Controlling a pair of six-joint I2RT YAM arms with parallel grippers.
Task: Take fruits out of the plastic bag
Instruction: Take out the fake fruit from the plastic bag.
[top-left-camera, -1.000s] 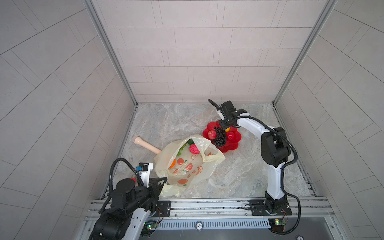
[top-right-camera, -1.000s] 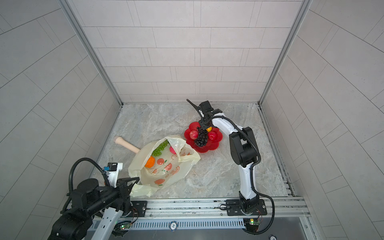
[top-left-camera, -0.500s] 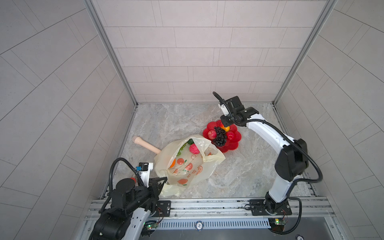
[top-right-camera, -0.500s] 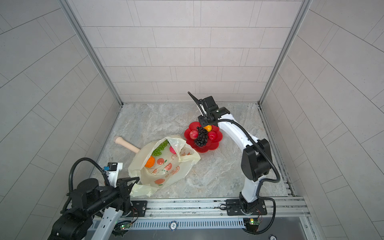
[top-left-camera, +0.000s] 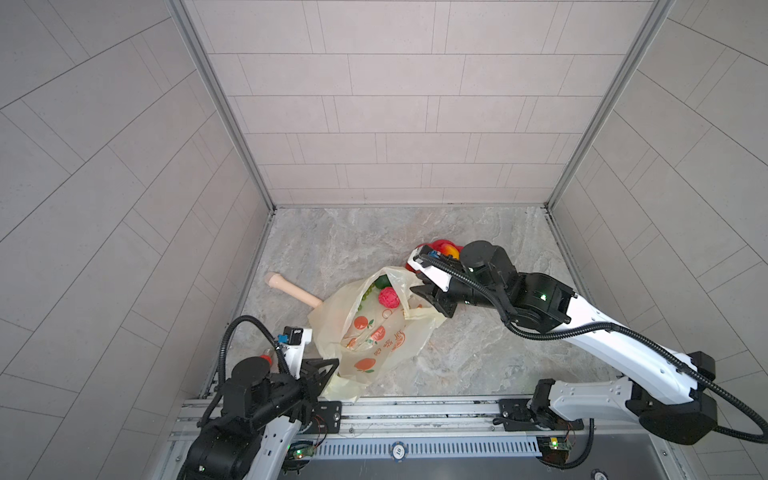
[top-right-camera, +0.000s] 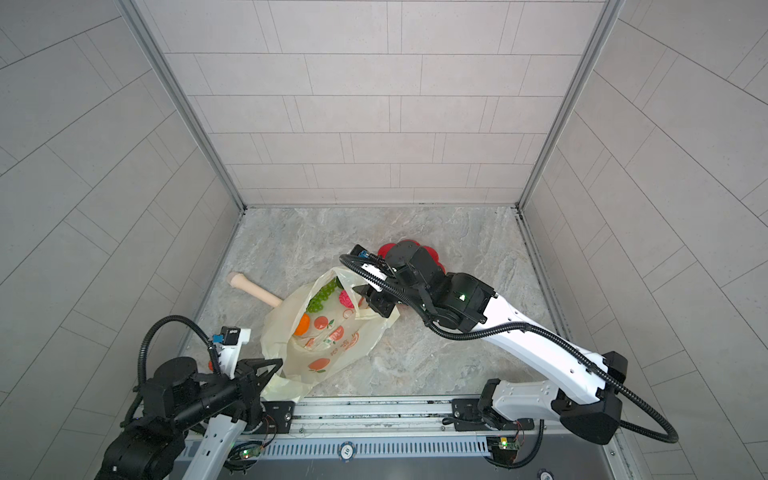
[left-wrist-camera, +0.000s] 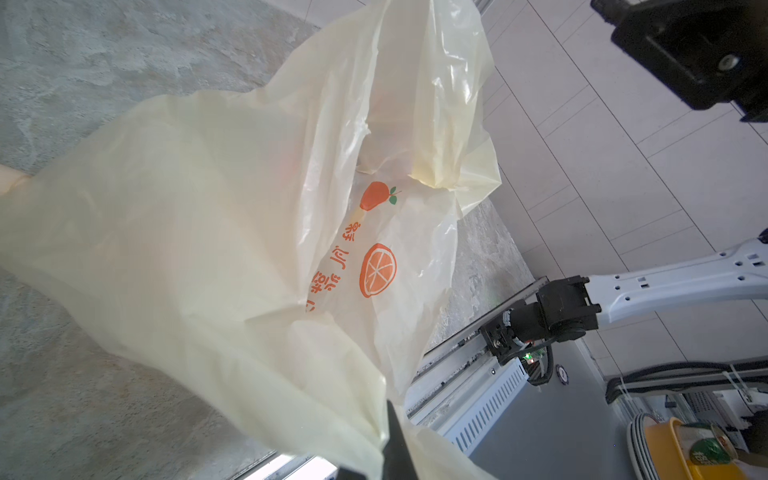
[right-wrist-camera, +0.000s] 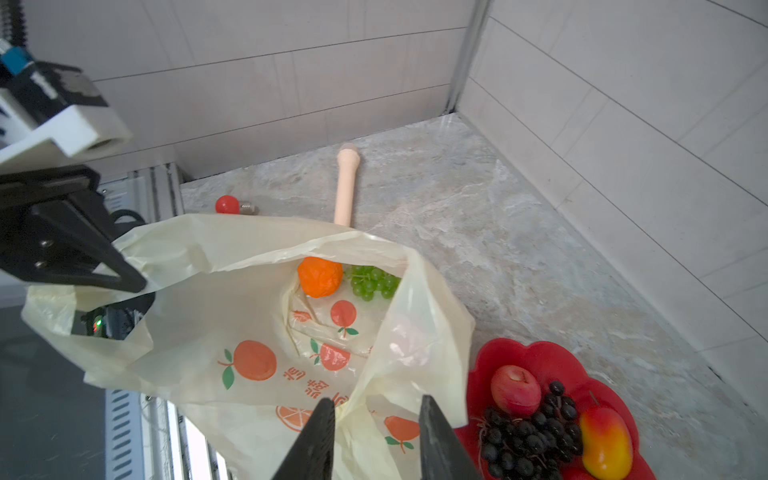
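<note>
My left gripper (right-wrist-camera: 137, 286) is pressed together on one edge of the thin, pale yellow plastic bag (right-wrist-camera: 232, 299) printed with oranges, holding its mouth up; my right gripper (right-wrist-camera: 376, 422) hangs over the opposite rim, jaws slightly spread, gripping nothing. Four fruits lie on the red flower-shaped plate (right-wrist-camera: 552, 357); the round orange (right-wrist-camera: 319, 276), green grape bunch (right-wrist-camera: 372, 282) and bumpy pink fruit (top-left-camera: 388, 297) sit inside the bag. I judge I am mid-task, reaching in; next I must widen, dip past the film and close on fruit alone.
</note>
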